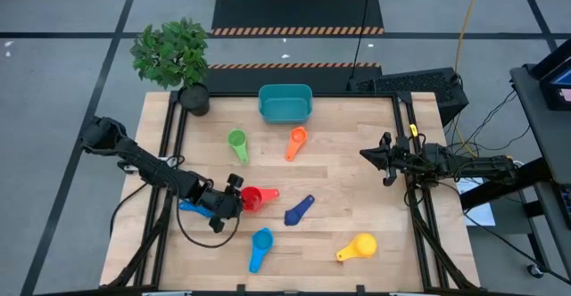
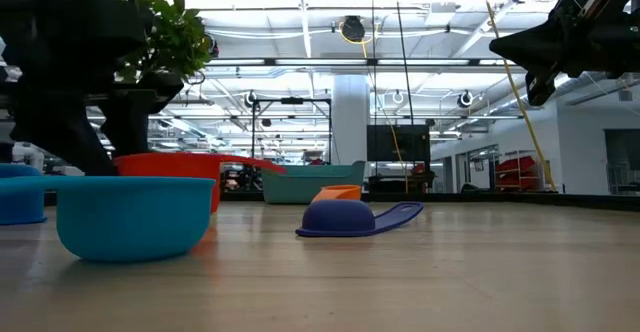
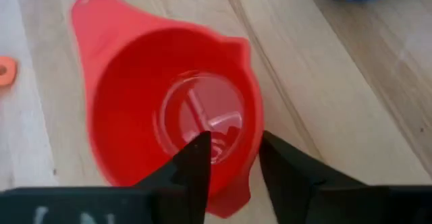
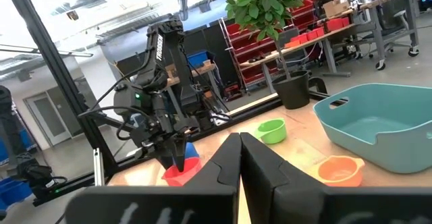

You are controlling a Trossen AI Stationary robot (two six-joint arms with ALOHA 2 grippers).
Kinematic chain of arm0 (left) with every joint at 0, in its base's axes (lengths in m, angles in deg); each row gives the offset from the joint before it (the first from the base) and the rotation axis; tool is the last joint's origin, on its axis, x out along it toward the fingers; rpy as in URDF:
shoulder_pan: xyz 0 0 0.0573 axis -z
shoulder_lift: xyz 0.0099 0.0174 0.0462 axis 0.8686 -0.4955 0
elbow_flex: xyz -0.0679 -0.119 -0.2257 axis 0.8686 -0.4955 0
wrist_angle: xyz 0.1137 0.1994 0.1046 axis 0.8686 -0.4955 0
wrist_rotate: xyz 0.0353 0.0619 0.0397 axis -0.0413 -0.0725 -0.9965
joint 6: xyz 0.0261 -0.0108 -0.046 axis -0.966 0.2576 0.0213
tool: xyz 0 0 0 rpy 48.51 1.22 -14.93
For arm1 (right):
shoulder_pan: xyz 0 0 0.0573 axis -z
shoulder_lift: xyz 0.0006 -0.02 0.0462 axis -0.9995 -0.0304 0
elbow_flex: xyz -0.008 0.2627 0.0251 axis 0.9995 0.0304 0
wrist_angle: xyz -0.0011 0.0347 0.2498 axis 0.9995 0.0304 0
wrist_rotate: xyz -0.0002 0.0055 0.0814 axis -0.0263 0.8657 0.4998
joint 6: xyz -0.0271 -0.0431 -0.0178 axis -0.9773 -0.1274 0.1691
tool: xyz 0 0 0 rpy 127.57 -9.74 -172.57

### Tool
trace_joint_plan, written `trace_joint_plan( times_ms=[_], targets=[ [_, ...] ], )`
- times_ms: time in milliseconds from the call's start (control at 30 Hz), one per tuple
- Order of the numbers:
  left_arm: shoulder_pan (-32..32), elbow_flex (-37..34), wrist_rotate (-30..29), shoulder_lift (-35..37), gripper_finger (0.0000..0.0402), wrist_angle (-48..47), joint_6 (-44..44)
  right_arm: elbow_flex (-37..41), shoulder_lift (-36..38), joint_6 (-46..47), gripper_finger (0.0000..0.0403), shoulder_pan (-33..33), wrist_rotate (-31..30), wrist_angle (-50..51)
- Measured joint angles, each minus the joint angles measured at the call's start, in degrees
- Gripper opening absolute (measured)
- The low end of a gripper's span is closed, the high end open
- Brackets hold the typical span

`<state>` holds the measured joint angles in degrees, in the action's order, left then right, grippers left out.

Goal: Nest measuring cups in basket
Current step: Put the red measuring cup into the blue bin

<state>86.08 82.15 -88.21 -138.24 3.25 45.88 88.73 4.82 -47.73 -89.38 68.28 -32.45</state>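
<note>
The left gripper [image 1: 239,198] is down at the red cup [image 1: 252,198] near the table's front left; in the left wrist view its two dark fingers [image 3: 196,166] straddle the cup's near wall, one inside the bowl and one outside, narrowing on the rim but not visibly clamped, so whether the cup is actually gripped cannot be told. The cup sits upright on the wooden table [image 1: 357,189] with its handle pointing away from the arm.

The right gripper [image 1: 368,154] hangs above the table's right side, clenched and carrying nothing.

The teal basket [image 1: 285,103] stands at the back edge, middle, with nothing visible in it. Before it lie the green cup [image 1: 237,142] and the orange cup [image 1: 296,140]. The dark blue cup [image 1: 299,210] lies just right of the red one, a lighter blue cup [image 1: 260,245] near the front edge, and the yellow cup [image 1: 359,246] towards the front right. Another blue piece [image 1: 192,209] shows under the left arm. A potted plant [image 1: 175,57] stands at the back left corner
</note>
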Motion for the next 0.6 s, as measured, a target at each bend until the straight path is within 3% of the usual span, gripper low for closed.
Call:
trace_joint_plan(
  times_ms=[200, 367, 600],
  targets=[
    [0.13, -0.08, -0.07, 0.00, 0.0030, 0.51, -4.01, -0.02, 0.00, 0.00, 0.0000, 0.00, 0.00, -0.01],
    [0.14, -0.09, 0.43, 0.04, 0.0028, 4.55, -7.80, -0.01, -0.72, 1.35, 0.0000, 0.00, 0.04, 0.74],
    [-1.02, 1.82, 1.51, 3.38, 0.0025, 14.84, -18.34, -0.06, -9.41, -0.12, 0.0020, -1.27, 1.57, -5.09]
  ],
)
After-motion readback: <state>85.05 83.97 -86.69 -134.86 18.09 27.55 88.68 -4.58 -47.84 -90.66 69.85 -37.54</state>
